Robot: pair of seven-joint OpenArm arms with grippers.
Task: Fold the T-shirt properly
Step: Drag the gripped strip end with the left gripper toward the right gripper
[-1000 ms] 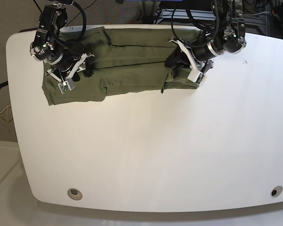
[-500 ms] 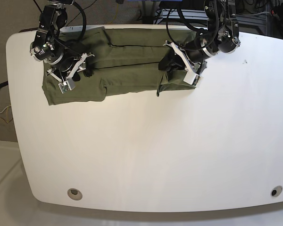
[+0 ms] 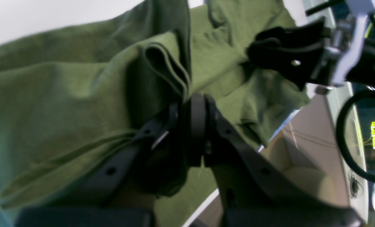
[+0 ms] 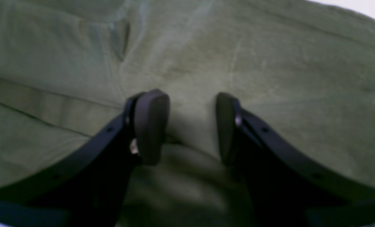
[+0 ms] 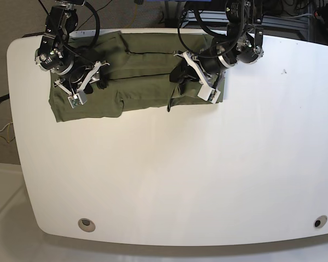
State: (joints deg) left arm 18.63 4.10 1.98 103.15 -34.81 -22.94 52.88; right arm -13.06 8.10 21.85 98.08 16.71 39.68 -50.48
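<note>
Table [image 5: 164, 174]: white, rounded top, bare toward the near side
T-shirt [image 5: 142, 76]: olive green, lying as a long band along the table's far edge, bunched up at the left arm's end
Left gripper [image 3: 192, 126]: jaws pinched together on a gathered fold of the T-shirt, cloth lifted off the table
Right gripper [image 4: 192, 126]: jaws spread apart, fingertips [image 4: 151, 126] down on flat cloth, nothing clamped between them

White table [image 5: 169, 180] with two round holes near its front edge, perhaps grommets [image 5: 87, 224].
</note>
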